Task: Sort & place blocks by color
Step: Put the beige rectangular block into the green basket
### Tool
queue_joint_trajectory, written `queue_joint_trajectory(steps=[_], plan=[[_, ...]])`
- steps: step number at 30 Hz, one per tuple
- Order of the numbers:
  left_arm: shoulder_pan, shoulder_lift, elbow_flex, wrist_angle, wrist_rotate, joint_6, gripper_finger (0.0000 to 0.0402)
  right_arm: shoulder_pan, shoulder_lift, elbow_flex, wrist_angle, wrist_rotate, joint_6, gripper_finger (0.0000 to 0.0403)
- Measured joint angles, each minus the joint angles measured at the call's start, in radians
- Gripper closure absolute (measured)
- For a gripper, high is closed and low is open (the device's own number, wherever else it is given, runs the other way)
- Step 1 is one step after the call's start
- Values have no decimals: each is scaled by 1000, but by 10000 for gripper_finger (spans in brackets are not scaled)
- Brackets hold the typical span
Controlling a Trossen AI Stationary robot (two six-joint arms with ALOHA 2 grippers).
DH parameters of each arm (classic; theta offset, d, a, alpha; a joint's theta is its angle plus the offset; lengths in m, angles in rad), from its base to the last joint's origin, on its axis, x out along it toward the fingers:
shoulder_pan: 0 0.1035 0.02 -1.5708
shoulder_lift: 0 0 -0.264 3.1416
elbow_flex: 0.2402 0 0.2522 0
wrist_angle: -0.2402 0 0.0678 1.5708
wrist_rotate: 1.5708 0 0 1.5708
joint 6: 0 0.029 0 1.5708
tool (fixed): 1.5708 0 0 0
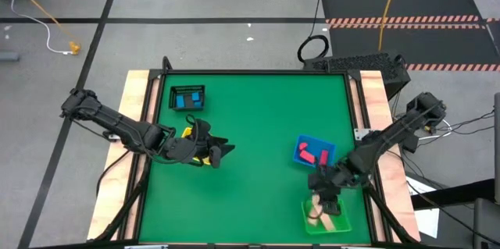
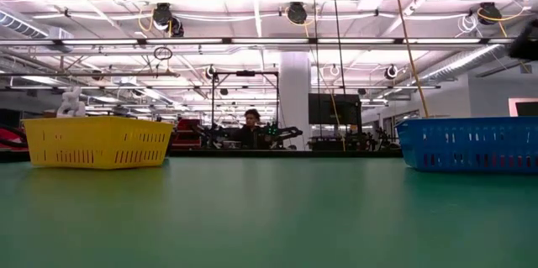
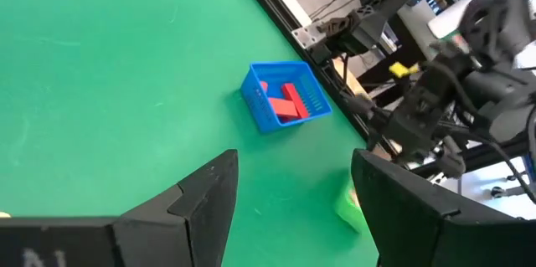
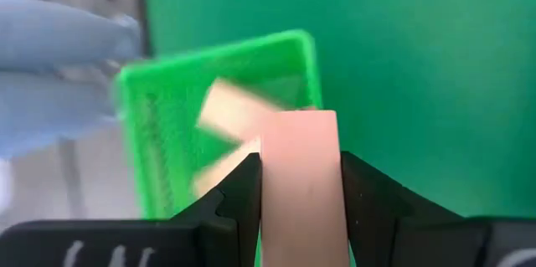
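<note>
My right gripper (image 1: 324, 200) hangs over the green tray (image 1: 337, 222) at the near right, shut on a pale tan block (image 4: 300, 200). More tan blocks (image 4: 228, 110) lie in that tray. Red blocks (image 3: 289, 101) lie in the blue tray (image 1: 301, 154), and blue blocks (image 1: 187, 101) in the black tray (image 1: 187, 90) at the far left. At the table's left my left gripper (image 1: 221, 153) stands open with nothing between its fingers, above the yellow tray (image 1: 187, 133), which it mostly hides. My right gripper pinches the tan block by its two opposite long sides (image 4: 268, 185) between its two fingers. The fingers slant down from above and lie along the block, whose far end (image 4: 300, 120) sticks out past the fingertips. The block is lifted clear above the green tray.
The middle of the green table (image 1: 258, 132) is bare between the trays. In the low view the yellow tray (image 2: 97, 142) stands at the left and the blue tray (image 2: 471, 144) at the right. Wooden side rails (image 1: 137, 101) border the table, and a person sits far behind it.
</note>
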Motion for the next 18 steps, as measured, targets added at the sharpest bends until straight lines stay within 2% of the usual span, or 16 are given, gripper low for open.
queue_joint_trajectory(steps=[5, 8, 10, 18], plan=[[0, 0, 0, 0, 0, -4, 167, 93, -50, -168, 289, 72, 163, 289], [0, 0, 0, 0, 0, -9, 167, 118, -66, -175, 268, 180, 167, 289], [0, 0, 0, 1, -3, -17, 167, 121, -74, -176, 264, 207, 156, 289], [1, 0, 0, 0, -9, -37, 167, 138, -189, -176, 301, 184, 144, 289]])
